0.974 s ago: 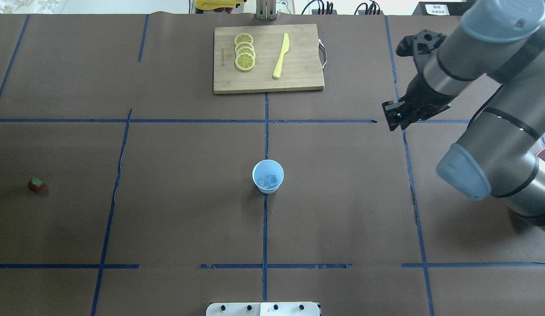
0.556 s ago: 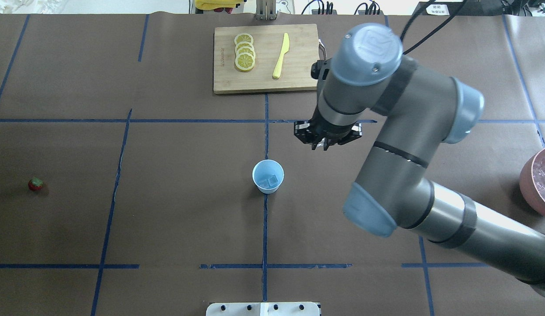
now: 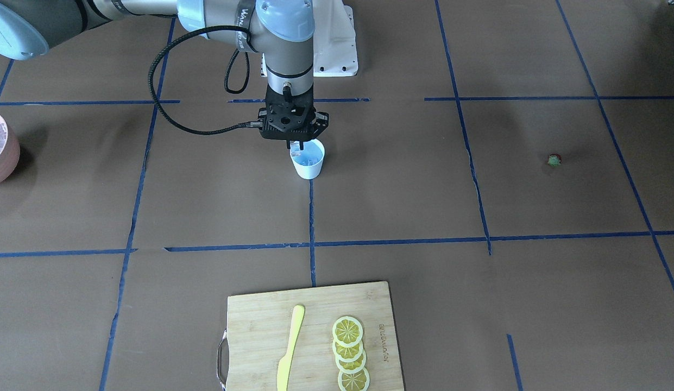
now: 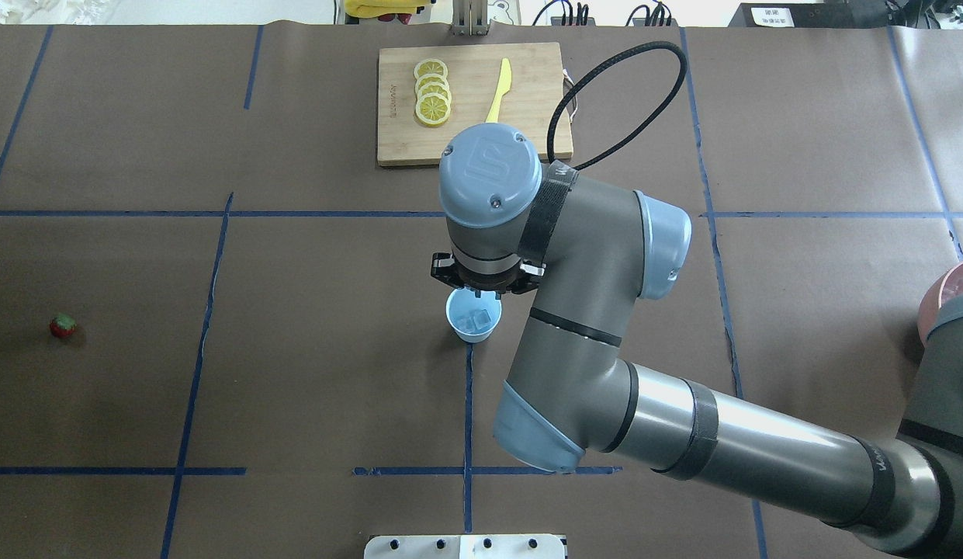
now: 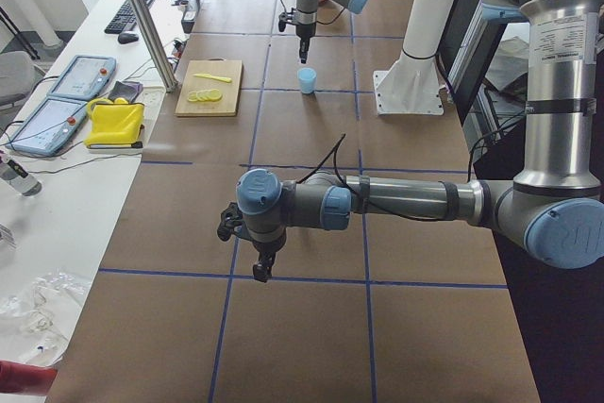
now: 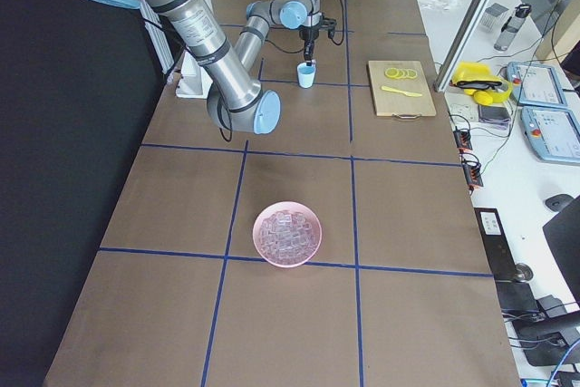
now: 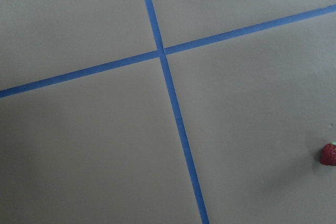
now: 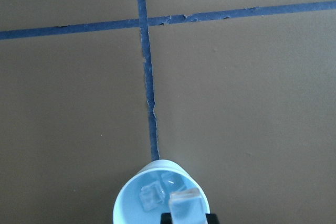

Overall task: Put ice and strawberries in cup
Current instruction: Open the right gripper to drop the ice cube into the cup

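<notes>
The right gripper [image 3: 295,146] hangs fingers-down over the small pale blue tapered cup [image 3: 308,169] at the middle of the table, its two dark fingers clenched on a clear, glassy ice cube [image 8: 185,203]. In the wrist view the cube sits directly above the cup's open mouth, towards one side of the rim rather than dead centre, so the drop looks like a short, straight fall. Two more translucent cubes [image 8: 149,196] already lie on the cup's light blue bottom.

The lone red strawberry [image 4: 62,325] with its green cap rests on the brown paper table cover [image 4: 334,373] well apart from the cup, far out on the robot's left. The left gripper [image 5: 263,271] hovers over that half of the table and is plainly the nearer of the two to the berry. Whether its fingers are apart or together cannot be told from the side view.

Smooth, hard cubes are likely to be slippery in the fingers, and the light cup would probably tip at a knock on its rim.

At the robot's right end stands a round pinkish bowl [image 6: 256,233] heaped with ice. On the far side, a bamboo cutting board [image 4: 528,132] carries overlapping yellow lemon slices [image 4: 433,93] and a pale yellow plastic knife [image 4: 498,89].
</notes>
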